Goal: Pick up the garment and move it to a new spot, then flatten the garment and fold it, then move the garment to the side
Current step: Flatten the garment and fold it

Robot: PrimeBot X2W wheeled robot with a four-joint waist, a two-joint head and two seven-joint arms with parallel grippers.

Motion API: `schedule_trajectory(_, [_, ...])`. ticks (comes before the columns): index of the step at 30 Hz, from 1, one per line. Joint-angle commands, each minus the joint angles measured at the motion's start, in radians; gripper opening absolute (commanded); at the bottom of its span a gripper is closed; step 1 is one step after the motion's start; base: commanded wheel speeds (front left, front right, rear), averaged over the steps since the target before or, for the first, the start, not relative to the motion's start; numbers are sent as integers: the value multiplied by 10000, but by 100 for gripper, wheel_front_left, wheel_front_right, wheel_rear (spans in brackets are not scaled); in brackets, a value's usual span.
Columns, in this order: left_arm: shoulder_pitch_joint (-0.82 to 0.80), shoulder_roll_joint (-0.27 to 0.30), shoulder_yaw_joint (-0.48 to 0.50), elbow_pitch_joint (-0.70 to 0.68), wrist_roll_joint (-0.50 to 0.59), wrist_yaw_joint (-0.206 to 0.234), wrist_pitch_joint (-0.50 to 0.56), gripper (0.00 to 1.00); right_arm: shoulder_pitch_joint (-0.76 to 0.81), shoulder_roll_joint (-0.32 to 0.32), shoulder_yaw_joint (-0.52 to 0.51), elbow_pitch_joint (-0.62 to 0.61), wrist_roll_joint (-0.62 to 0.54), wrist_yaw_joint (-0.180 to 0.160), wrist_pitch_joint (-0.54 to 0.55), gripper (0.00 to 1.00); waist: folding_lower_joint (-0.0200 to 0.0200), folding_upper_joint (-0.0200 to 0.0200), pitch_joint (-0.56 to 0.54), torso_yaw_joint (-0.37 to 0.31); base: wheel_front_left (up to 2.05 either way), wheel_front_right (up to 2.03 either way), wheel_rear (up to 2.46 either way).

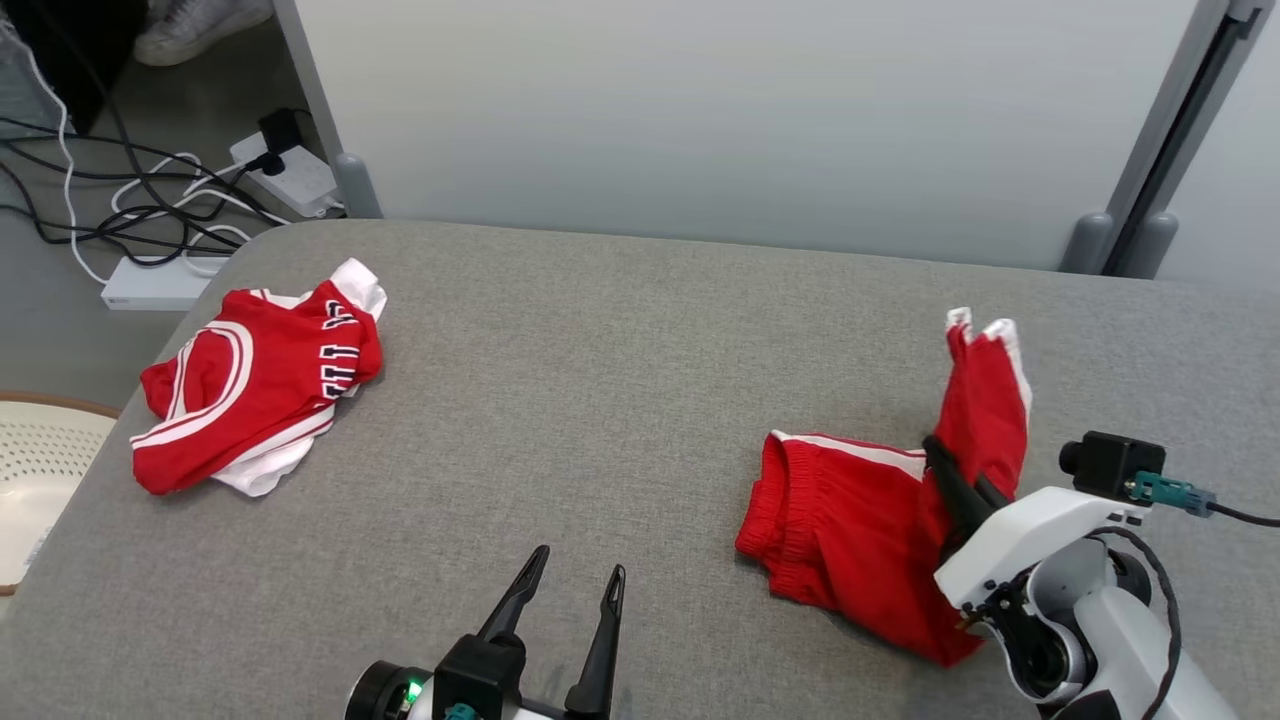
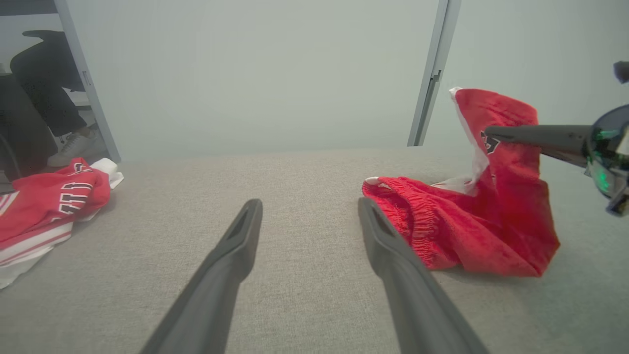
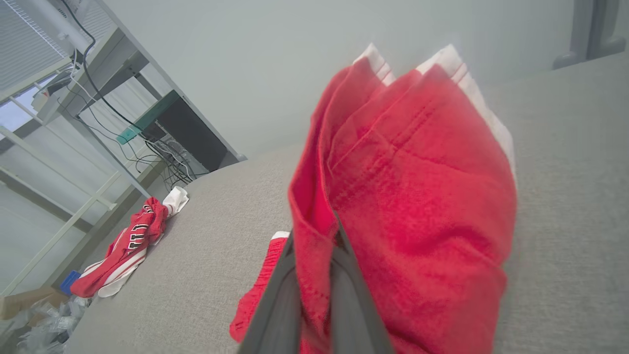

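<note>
The garment, red shorts [image 1: 840, 510] with white side trim, lies on the right of the grey table [image 1: 600, 350]. One leg of it is lifted and stands upright. My right gripper [image 1: 935, 450] is shut on the fabric at the base of that raised leg; in the right wrist view the cloth [image 3: 417, 196] is pinched between its fingers [image 3: 275, 305]. The left wrist view shows the shorts [image 2: 471, 236] with the right gripper [image 2: 486, 132] reaching in from the right. My left gripper [image 1: 580, 565] stands open over the table's near edge, left of the shorts, with nothing between its fingers [image 2: 236, 246].
A crumpled red and white jersey [image 1: 260, 390] lies at the table's far left. Cables and power strips [image 1: 180, 200] cover the floor beyond that corner, and a white perforated basket [image 1: 40, 450] stands at the left. A pale panel wall [image 1: 700, 100] backs the table. A person's shoe [image 1: 200, 25] shows at top left.
</note>
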Motion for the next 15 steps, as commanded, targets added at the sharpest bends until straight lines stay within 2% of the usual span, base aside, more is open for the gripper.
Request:
schedule_trajectory(1, [-257, -33, 276, -188, -38, -30, -103, 100, -85, 103, 201, -377, -102, 0, 96, 0, 0, 0, 1, 129, 0, 0, 0])
schedule_trajectory(5, [-273, -40, 265, -152, -79, -41, -103, 100, -36, 382, 461, -387, -365, 0, 452, 0, 0, 0, 10, 311, 0, 0, 0])
schedule_trajectory(10, [-318, -53, 211, -125, -116, -98, -103, 100, -25, 590, 757, 308, -1012, 0, 603, 0, 0, 0, 103, 509, 0, 0, 0])
schedule_trajectory(11, [-342, -58, 203, -127, -119, -101, -103, 100, -10, 621, 857, 370, -939, 0, 647, 11, 0, 0, 139, 545, 0, 0, 0])
schedule_trajectory(12, [-363, -63, 205, -131, -122, -100, -103, 100, 5, 642, 983, 380, -816, 0, 670, 42, 0, 0, 166, 565, 0, 0, 0])
schedule_trajectory(13, [-374, -65, 212, -134, -124, -96, -103, 100, 22, 654, 1117, 354, -664, 0, 666, 87, 0, 0, 188, 576, 0, 0, 0])
schedule_trajectory(14, [-378, -67, 221, -134, -122, -92, -103, 100, 59, 660, 1337, 241, -349, 0, 662, 100, 0, 0, 208, 581, 0, 0, 0])
schedule_trajectory(15, [-380, -64, 230, -128, -115, -86, -103, 100, 93, 663, 1606, 91, -6, 0, 654, 100, 0, 0, 234, 575, 0, 0, 0])
